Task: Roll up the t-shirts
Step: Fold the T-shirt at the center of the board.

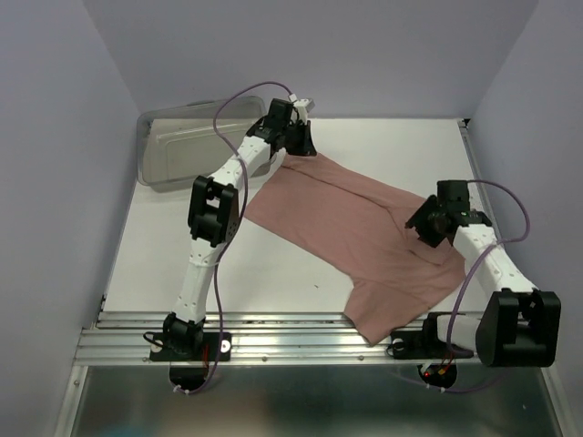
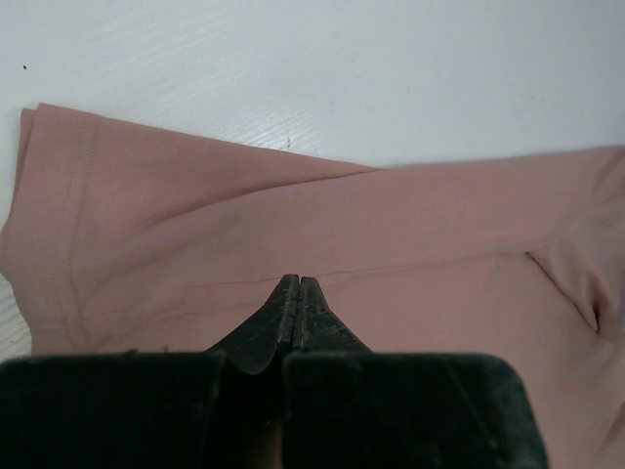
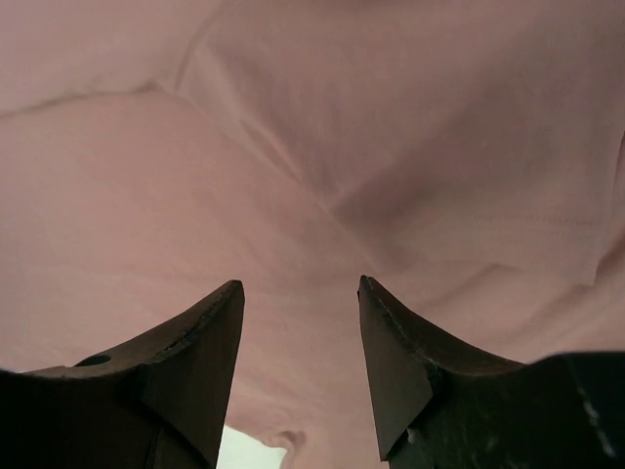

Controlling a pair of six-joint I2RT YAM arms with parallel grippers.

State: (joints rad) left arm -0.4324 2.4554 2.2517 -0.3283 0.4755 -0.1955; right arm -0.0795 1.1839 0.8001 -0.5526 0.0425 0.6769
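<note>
The dusty-pink t-shirt (image 1: 364, 228) lies flat and slantwise on the white table, from the far middle down to the near right, where a corner hangs over the front rail. My left gripper (image 1: 305, 146) is at the shirt's far end, shut, its tips (image 2: 296, 281) together just above the pink fabric (image 2: 342, 225) near a hemmed edge; no cloth shows between them. My right gripper (image 1: 424, 232) hovers over the shirt's right side. Its jaws (image 3: 299, 283) stand open with only creased fabric (image 3: 312, 147) beneath them. No print shows on the shirt.
A clear grey plastic bin (image 1: 182, 150) stands at the far left, close beside the left arm. A metal rail (image 1: 273, 332) runs along the table's front edge. Grey walls enclose the table on three sides.
</note>
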